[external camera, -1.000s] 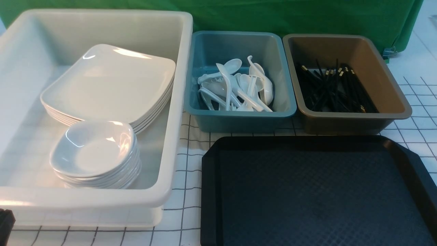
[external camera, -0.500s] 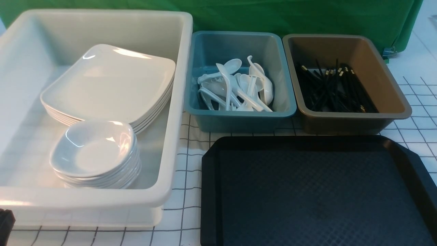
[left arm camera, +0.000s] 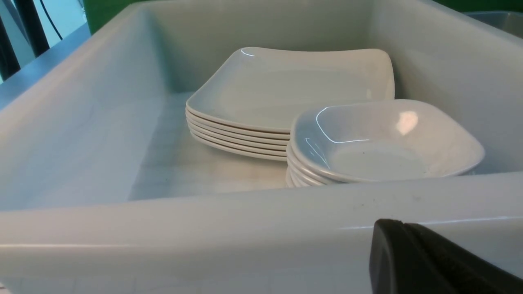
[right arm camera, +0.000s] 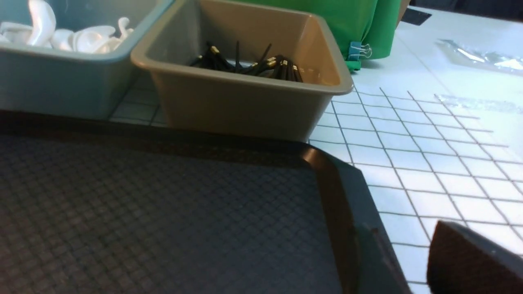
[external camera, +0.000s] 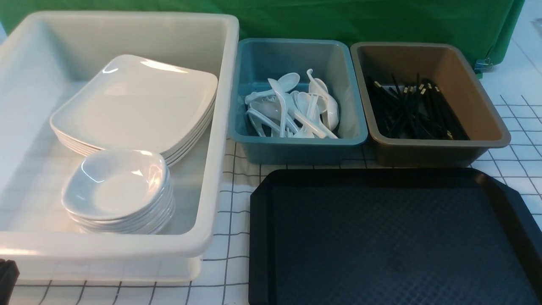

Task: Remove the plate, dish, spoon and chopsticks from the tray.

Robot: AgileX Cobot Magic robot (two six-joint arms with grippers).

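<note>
Black diamond-textured tray (external camera: 394, 237); teal tub (external camera: 296, 146); brown tub (external camera: 436, 150); grid-checked tablecloth (external camera: 516, 165).

- Lighting's bright and even, coming from overhead, pretty soft overall.
- Glare spots sit on the stack of glossy white rounded-square plates (external camera: 135, 103) and on the small shallow white dishes (external camera: 116, 184), which also glint in the left wrist view (left arm camera: 384, 141).
- The black diamond-textured plastic tray (external camera: 394, 237) stays dark, with a dull sheen on its rim.
- Shadows are weak, mostly inside the tubs.
- The front view is sharp; both wrist views look softer, and the dark gripper bits in their near corners are blurred.
</note>
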